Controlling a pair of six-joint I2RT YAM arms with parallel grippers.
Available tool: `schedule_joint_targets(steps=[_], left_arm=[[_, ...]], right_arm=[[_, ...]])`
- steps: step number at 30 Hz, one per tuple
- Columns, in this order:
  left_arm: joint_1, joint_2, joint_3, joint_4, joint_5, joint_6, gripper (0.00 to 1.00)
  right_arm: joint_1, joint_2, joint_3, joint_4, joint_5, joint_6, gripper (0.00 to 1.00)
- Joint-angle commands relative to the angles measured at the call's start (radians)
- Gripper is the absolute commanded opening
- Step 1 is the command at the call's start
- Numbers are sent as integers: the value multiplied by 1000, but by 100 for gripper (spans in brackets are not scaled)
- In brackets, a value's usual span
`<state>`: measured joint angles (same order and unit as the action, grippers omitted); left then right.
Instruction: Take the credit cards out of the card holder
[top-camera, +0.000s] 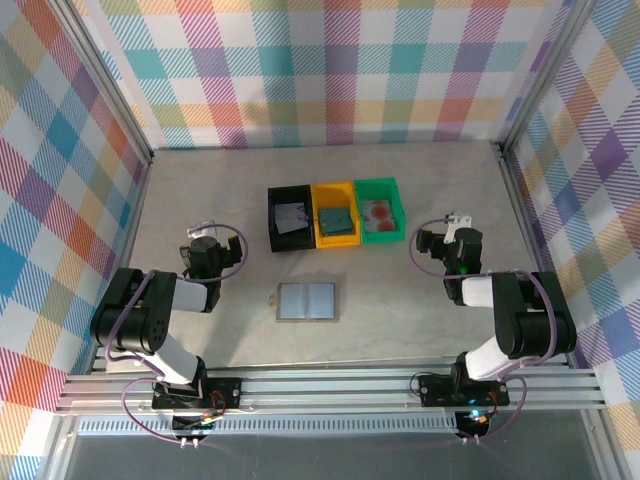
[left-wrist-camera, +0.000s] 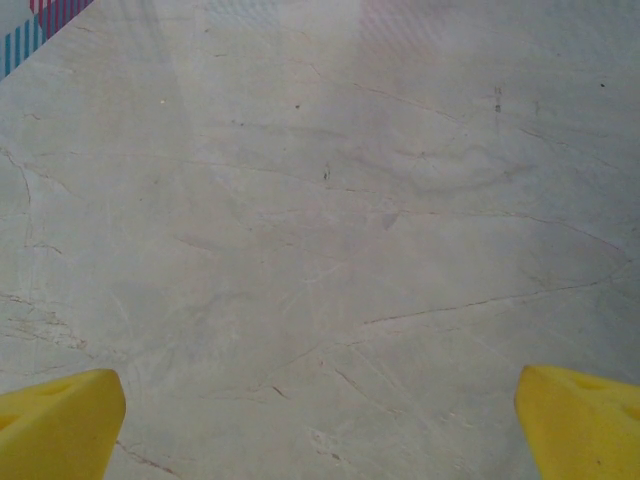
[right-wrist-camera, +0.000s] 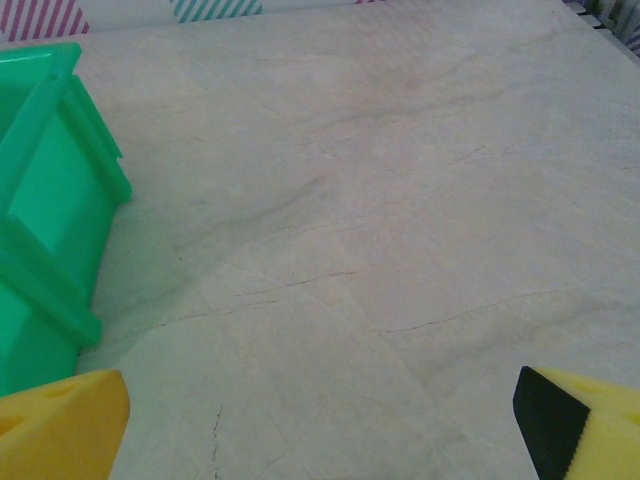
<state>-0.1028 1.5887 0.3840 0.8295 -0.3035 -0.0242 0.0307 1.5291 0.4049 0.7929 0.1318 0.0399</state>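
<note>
Card holder: open flat on the table, midway between the arms, both pale panels facing up.
Left gripper: jaws wide apart over bare table, empty.
Right gripper: jaws wide apart, empty, green tray to its left.
Tray row, farthest: black tray holds a whitish-grey card; yellow tray a teal card; the green tray a reddish card.
</note>
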Motion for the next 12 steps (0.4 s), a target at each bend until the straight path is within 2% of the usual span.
schedule_joint_targets(steps=[1,12], left_arm=[[3,-12,9,65,12,20,100],[3,-12,10,65,12,20,100]], right_arm=[[-5,0,1,37,-38,-12,99],[-6,3,2,37,-58,-16,99]])
